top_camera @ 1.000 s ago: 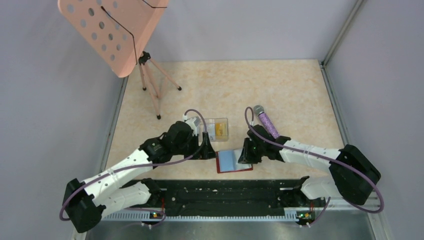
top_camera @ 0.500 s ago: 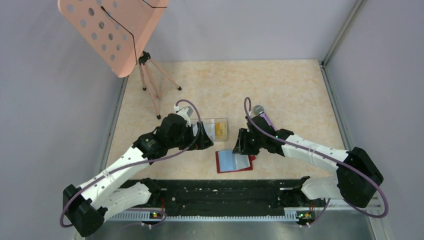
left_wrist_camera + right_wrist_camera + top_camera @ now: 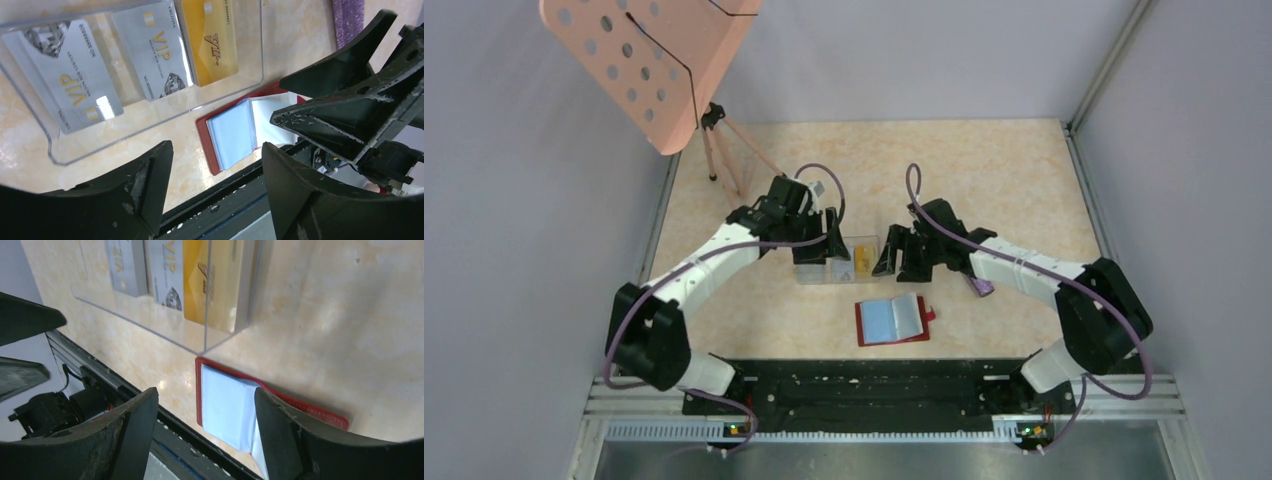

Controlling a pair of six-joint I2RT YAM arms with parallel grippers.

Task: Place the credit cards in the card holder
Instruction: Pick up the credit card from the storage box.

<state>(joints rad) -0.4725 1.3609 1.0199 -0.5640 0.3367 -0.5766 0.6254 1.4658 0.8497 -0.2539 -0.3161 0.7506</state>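
Observation:
Three credit cards lie side by side in a clear plastic tray [image 3: 867, 275]: two silver ones [image 3: 65, 75] [image 3: 150, 50] and a gold one [image 3: 210, 37]. The red card holder [image 3: 894, 320] lies open on the table nearer the arm bases, its pale blue sleeves [image 3: 232, 132] showing. My left gripper [image 3: 829, 248] hovers over the tray's left end, open and empty [image 3: 216, 155]. At the tray's right end, my right gripper [image 3: 891, 258] is open with nothing between its fingers [image 3: 206, 400]. Both wrist views look down past the tray to the card holder [image 3: 227, 405].
A purple microphone [image 3: 980, 286] lies under the right arm, to the right of the tray. A pink perforated music stand [image 3: 654, 60] on a tripod [image 3: 729, 170] stands at the back left. A black rail [image 3: 864, 385] runs along the near edge. Walls close in on both sides.
Both arms have moved away from the card holder toward the far side, to the tray. The right gripper has opened. The card holder now lies open and untouched.

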